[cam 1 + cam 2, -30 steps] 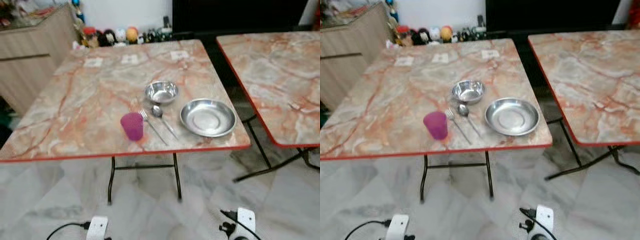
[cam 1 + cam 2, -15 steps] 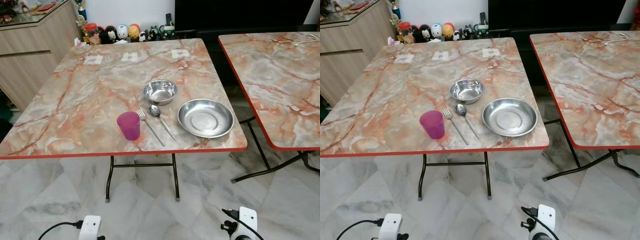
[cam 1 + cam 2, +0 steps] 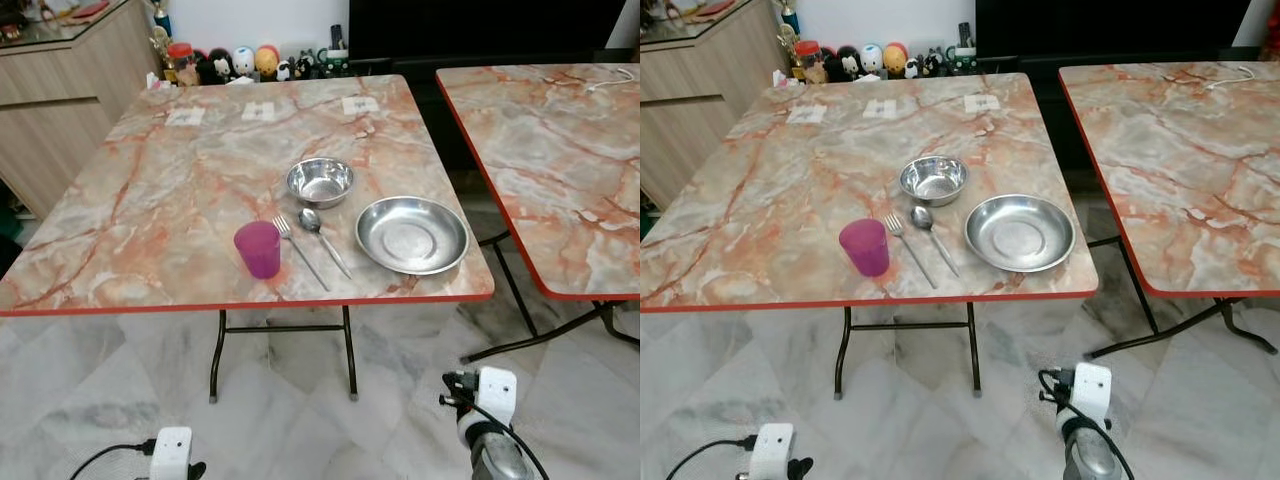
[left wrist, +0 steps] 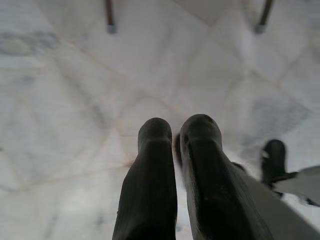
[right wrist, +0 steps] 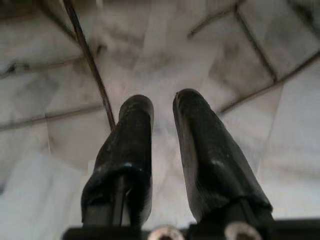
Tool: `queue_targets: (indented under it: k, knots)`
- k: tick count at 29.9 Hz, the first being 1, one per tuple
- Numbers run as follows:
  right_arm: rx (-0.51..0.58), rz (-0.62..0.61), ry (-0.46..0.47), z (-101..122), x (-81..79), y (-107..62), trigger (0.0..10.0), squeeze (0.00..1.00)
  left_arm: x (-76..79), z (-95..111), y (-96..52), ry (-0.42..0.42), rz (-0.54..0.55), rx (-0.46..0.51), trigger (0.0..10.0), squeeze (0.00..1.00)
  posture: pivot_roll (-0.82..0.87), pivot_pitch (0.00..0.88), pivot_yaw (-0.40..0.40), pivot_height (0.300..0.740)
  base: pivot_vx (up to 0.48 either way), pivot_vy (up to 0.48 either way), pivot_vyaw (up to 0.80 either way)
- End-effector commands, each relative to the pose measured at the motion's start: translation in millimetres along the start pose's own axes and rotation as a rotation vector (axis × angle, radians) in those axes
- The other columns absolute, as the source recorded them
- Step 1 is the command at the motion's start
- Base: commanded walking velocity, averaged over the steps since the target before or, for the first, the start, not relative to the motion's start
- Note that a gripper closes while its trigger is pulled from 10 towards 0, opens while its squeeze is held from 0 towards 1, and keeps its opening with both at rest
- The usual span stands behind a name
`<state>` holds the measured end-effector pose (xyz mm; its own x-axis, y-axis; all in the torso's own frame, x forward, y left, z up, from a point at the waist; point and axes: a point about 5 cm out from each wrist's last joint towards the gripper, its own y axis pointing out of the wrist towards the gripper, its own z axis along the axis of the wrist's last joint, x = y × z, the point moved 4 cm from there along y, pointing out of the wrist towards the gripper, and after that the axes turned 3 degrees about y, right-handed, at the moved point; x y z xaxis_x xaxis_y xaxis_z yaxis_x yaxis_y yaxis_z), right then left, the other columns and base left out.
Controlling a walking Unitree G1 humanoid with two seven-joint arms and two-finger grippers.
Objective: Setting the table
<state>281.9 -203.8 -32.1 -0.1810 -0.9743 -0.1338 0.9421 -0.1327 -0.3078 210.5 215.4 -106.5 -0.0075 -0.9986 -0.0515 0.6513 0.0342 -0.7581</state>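
Note:
Near the front edge of a marble-patterned table [image 3: 150, 200] stand a purple cup [image 3: 259, 249], a fork [image 3: 300, 253], a spoon [image 3: 325, 240] and a wide steel plate [image 3: 412, 235] in a row. A small steel bowl [image 3: 320, 182] sits just behind the cutlery. Both arms hang low in front of the table, above the floor. My left gripper [image 4: 174, 132] is shut with nothing in it. On the right, my gripper [image 5: 162, 107] is open by a narrow gap, holding nothing.
A second marble table [image 3: 560, 150] stands to the right, across a narrow gap. A wooden cabinet [image 3: 60, 110] is at the far left, and small figurines [image 3: 240, 62] line the wall behind. Black table legs [image 3: 218, 355] stand on the white marble floor.
My right arm has come up higher at the bottom of the eye views. The left arm has stayed at about the same height. The tableware has not moved.

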Motion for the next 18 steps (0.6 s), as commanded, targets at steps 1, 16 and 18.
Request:
queue_targets:
  k: [1, 16, 18]
  knots:
    - [0.082, -0.040, 0.004, 10, 7.0, -5.6, 10.0, 0.00, -1.4, -6, -1.6, 0.007, 0.012, -0.016, 10.0, 0.00, -0.13, 0.072, 0.023, 0.740, 0.000, 0.000, 0.00]
    - [0.439, -0.085, 0.039, 115, 10.2, -5.1, 10.0, 0.00, -8.0, 1, -1.1, 0.012, 0.011, 0.004, 10.0, 0.00, -0.14, 0.077, 0.023, 0.740, 0.000, 0.000, 0.00]
    - [0.460, -0.076, 0.047, 124, 7.3, -3.4, 10.0, 0.00, -9.1, 1, -1.4, 0.009, 0.014, 0.005, 10.0, 0.00, -0.14, 0.077, 0.022, 0.740, 0.000, 0.000, 0.00]
